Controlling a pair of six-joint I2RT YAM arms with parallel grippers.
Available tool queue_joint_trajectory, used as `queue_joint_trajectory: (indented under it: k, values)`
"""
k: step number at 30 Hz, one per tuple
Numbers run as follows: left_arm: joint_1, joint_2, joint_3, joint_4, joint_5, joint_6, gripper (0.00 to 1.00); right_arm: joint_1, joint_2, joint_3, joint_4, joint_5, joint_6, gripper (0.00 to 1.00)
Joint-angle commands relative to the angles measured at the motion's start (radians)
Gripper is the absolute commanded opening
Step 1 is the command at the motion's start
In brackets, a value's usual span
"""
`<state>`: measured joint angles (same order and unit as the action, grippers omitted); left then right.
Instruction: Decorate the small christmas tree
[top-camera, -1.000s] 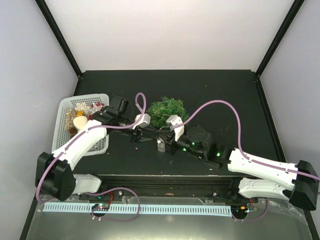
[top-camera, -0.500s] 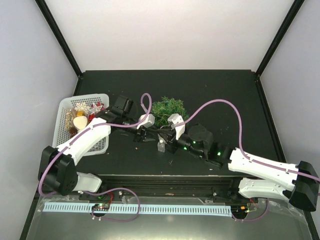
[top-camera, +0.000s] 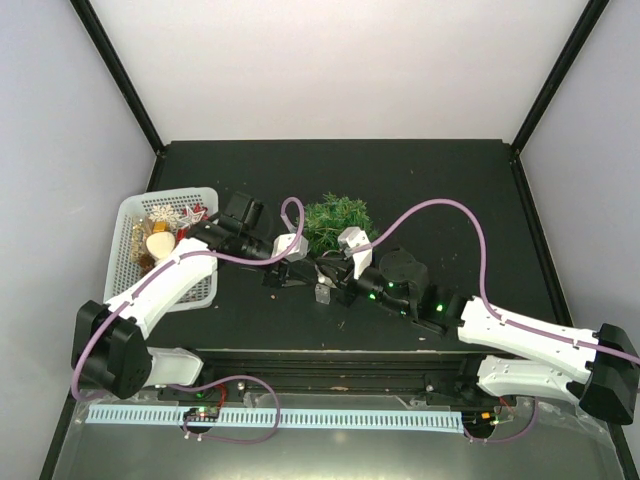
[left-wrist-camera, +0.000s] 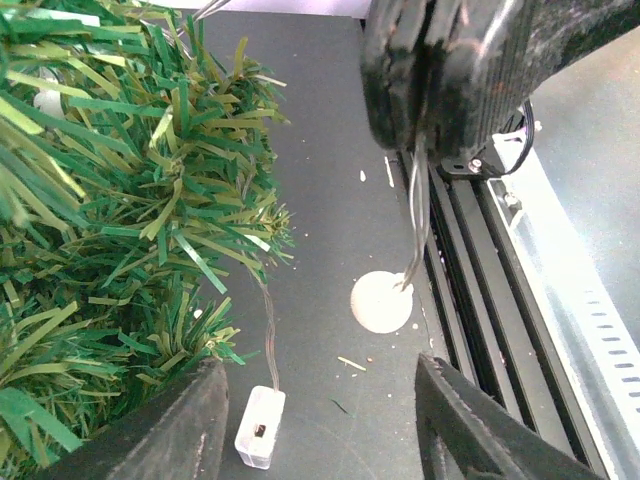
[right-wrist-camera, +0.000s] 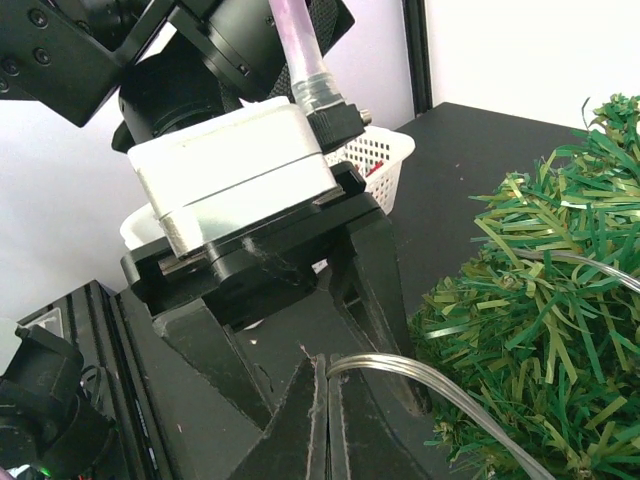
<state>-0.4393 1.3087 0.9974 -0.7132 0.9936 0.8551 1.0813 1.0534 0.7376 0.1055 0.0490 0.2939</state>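
The light wire (right-wrist-camera: 440, 385) sits partly in the small christmas tree (top-camera: 335, 220), pinched by the right gripper (right-wrist-camera: 324, 372); the left gripper (left-wrist-camera: 315, 385) gapes empty; ornaments (top-camera: 165, 225) in the basket (top-camera: 130, 212) seemingly wait.

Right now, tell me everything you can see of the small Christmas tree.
The small christmas tree is a bushy artificial fir of flat, plastic-looking needles in light and dark green. It stands near the middle of the black table; foliage hides its pot. A thin clear wire lies across its branches, pinched in the shut right pincer beside it, and a strand runs from the foliage down to a white switch box on the table.
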Motion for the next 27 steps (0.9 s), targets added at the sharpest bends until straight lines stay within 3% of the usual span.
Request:
queue_joint_trajectory:
  k: [1, 8, 16, 23, 27]
  values:
    - [-0.005, 0.006, 0.073, -0.051, 0.03, 0.036, 0.56, -0.005, -0.018, -0.016, 0.027, 0.001, 0.004, 0.01]
    - [-0.005, 0.064, 0.117, -0.132, 0.125, 0.06, 0.61, -0.004, -0.008, -0.021, 0.037, -0.003, 0.012, 0.01]
    - [-0.006, 0.112, 0.161, -0.238, 0.183, 0.127, 0.48, -0.005, 0.004, -0.02, 0.051, -0.001, 0.013, 0.01]
    - [-0.007, 0.125, 0.174, -0.247, 0.208, 0.125, 0.49, -0.005, 0.024, -0.017, 0.055, -0.011, 0.014, 0.01]
    - [-0.007, 0.13, 0.178, -0.256, 0.216, 0.129, 0.42, -0.005, 0.03, -0.017, 0.06, -0.012, 0.015, 0.01]
